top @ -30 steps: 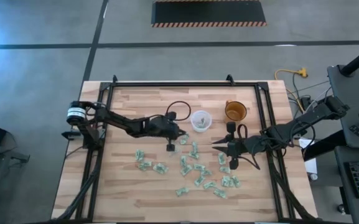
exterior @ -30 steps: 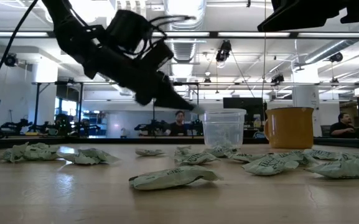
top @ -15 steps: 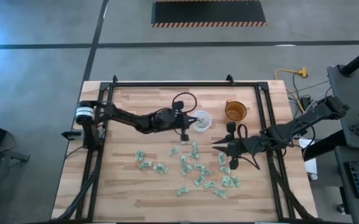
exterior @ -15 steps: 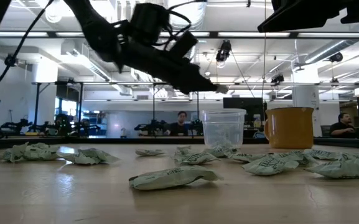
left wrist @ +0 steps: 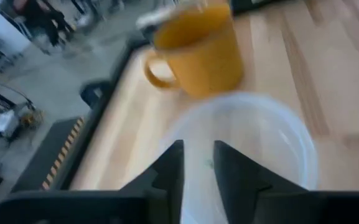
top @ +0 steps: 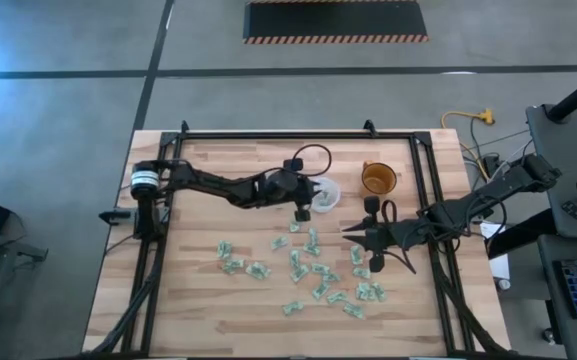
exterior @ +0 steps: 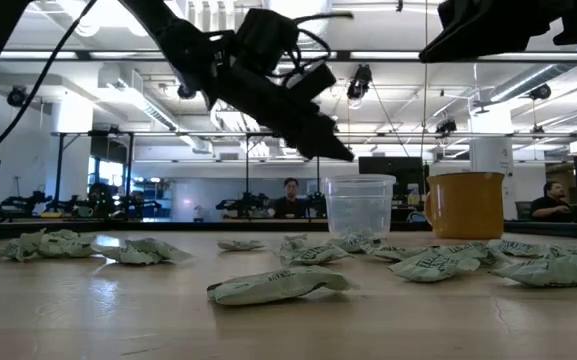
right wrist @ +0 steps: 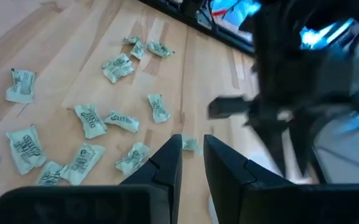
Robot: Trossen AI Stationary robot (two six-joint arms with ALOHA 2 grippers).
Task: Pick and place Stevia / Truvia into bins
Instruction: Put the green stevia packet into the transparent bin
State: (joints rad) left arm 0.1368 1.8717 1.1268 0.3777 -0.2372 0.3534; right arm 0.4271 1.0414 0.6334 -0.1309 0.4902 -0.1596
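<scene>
Wooden table (top: 208, 300); left hand (top: 304, 211), fingers narrowly parted, above the clear cup (top: 324, 195).

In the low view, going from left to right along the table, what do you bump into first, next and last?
Crumpled sachets at the left → lone sachet up front → clear plastic cup → orange cup → more sachets at the right edge.

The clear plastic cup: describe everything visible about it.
The clear plastic cup is small, round and translucent whitish, standing upright on the wooden table with its mouth open upward. It sits beside the orange mug, apart from it, behind the scattered green-and-white sachets. The left end effector hangs over its rim, nearly closed; whether it holds a sachet cannot be told. From table height the cup looks thin-walled, and any contents are unclear.
</scene>
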